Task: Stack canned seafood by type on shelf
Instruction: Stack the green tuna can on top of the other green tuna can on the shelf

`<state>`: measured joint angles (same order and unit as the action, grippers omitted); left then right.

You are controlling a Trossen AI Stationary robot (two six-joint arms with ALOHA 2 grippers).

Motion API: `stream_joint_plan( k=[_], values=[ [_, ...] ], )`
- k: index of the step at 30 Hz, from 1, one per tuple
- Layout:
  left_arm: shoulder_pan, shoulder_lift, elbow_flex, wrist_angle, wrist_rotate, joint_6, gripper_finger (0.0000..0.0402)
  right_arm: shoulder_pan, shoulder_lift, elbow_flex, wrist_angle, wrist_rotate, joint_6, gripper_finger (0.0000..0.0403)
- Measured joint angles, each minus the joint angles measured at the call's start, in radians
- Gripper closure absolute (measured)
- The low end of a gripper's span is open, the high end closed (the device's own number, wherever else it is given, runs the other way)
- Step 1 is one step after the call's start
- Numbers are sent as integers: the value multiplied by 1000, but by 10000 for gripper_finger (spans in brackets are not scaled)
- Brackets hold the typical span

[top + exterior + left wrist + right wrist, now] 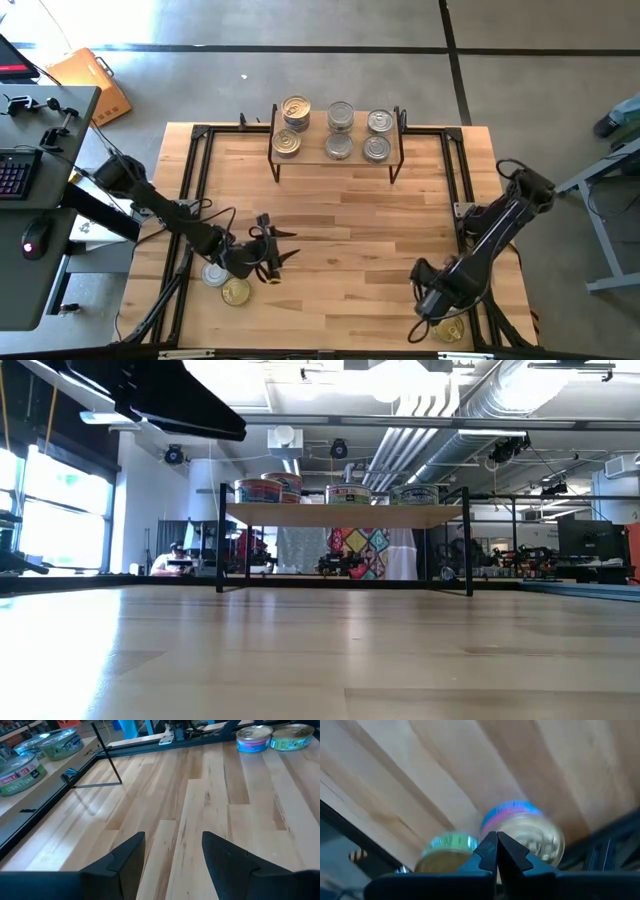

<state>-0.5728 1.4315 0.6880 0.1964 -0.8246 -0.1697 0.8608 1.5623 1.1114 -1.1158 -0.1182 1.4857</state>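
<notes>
Pale slatted tabletop (330, 210) fills the overhead view, framed by black rails, with grey workshop floor beyond its far edge.

Nearest the front edge, the right gripper (496, 851) hangs low over the front right corner with its two fingers pinched together on nothing. Just past its tips in the right wrist view lie two tins: a blue-banded tin (530, 827) straight ahead and a green-banded tin (445, 851) close beside it, both upright on their bases. From above only one gold lid shows under that arm, at the corner. Being round and short, these tins have no long axis to line up with; what matters is that they sit right under the closed fingers, so I judge the right arm must spread its fingers before it can take either one.

Toward the front left, the left gripper (270, 250) hovers with its fingers spread and empty, pointing at bare wood. Its own two tins, a silver-lidded one (215, 273) and a gold-lidded one (236, 292), lie behind it, toward the front edge.

Farthest off, at the back edge, stands the shelf (336, 156), already carrying tins in six spots, the back left one a stack of two. It lies about equally far from both arms.
</notes>
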Motion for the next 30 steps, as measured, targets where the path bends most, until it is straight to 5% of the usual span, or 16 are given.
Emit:
stream_joint_plan(
  k=[3, 9, 16, 21, 30],
  values=[
    [0, 19, 0, 2, 3, -3, 214, 9, 28, 0, 1, -94, 0, 403],
    [0, 56, 0, 3, 7, -44, 214, 66, 61, 0, 2, -106, -9, 403],
    [0, 60, 0, 7, 31, -53, 214, 109, 63, 0, -10, 73, -28, 403],
    [0, 60, 0, 12, 30, -46, 214, 109, 63, 0, -106, 81, -4, 395],
    [-3, 60, 0, 12, 30, -46, 214, 109, 63, 0, -150, 175, -2, 313]
  ],
)
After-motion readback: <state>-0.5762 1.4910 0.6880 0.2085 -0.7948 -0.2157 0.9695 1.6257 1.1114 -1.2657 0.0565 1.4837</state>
